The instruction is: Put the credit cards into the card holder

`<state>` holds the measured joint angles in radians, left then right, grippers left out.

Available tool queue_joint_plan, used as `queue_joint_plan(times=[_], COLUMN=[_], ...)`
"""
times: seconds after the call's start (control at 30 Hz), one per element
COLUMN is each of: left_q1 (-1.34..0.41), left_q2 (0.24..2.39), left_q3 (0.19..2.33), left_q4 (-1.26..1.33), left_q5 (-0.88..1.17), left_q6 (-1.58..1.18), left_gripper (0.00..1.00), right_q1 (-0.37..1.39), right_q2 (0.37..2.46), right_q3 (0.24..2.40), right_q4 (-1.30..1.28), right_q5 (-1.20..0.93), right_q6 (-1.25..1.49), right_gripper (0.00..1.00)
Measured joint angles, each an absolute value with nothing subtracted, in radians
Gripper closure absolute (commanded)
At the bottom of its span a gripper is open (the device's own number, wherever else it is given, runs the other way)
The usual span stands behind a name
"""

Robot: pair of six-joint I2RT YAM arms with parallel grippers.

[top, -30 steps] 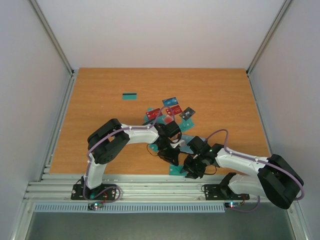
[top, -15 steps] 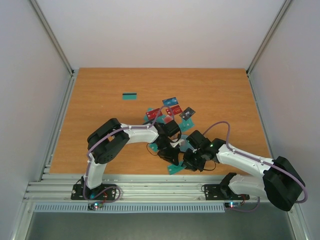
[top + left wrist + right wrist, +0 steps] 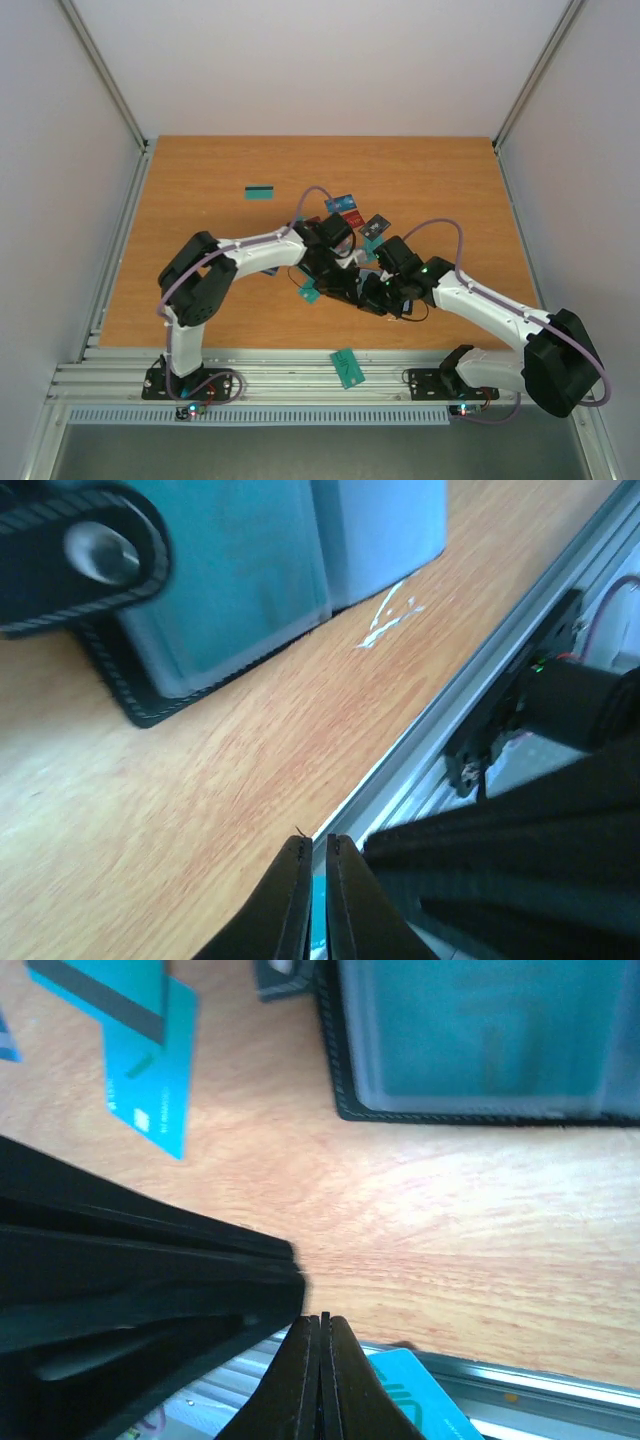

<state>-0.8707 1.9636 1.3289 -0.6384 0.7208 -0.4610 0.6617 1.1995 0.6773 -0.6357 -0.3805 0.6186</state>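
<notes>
Both arms have swung away from the near edge toward the middle of the tabletop. The teal card that lay under the right hand a second ago now sits on the metal rail at the near edge, off the wood. From where I stand, the right arm reaches long and low to the left. The left arm bends right to meet it, and their wrists crowd over the card holder. It lies opened flat with its teal-grey inside up, I judge so that a card can be slid in. Most credit cards wait in a loose cluster just beyond it, with a striped card well apart at far left. The right hand is pressed together on nothing. The left hand is all but closed. A teal sliver shows in its slit, but I cannot tell whether that is a pinched card.
</notes>
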Motion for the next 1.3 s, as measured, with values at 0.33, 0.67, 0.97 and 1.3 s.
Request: queue_joint_plan(times=[0.33,0.67,0.97,1.3], left_q1=[-0.834,-0.902,-0.905,-0.906], left_q2=[1.787,1.788,1.783,1.751], left_q3=[1.28,1.142,1.073,1.013], left_q4=[-0.762,-0.786,-0.782,-0.776], left_q5=[0.692,0.734,0.752,0.752], left_q6=[-0.319,-0.247,-0.222,-0.22], left_gripper=[0.91,0.93,0.94,0.95], right_q1=[0.634,0.74,0.833,0.859], right_q2=[1.262,1.393,1.482,1.517], right_q3=[0.759,0.648,0.606,0.555], right_q4=[-0.751,-0.645,-0.551,-0.444], right_q5=[-0.539,-0.722,-0.716,-0.716], right_q6=[0.313,0.249,0.241,0.254], right_gripper=[0.43,0.31,0.33,0.84])
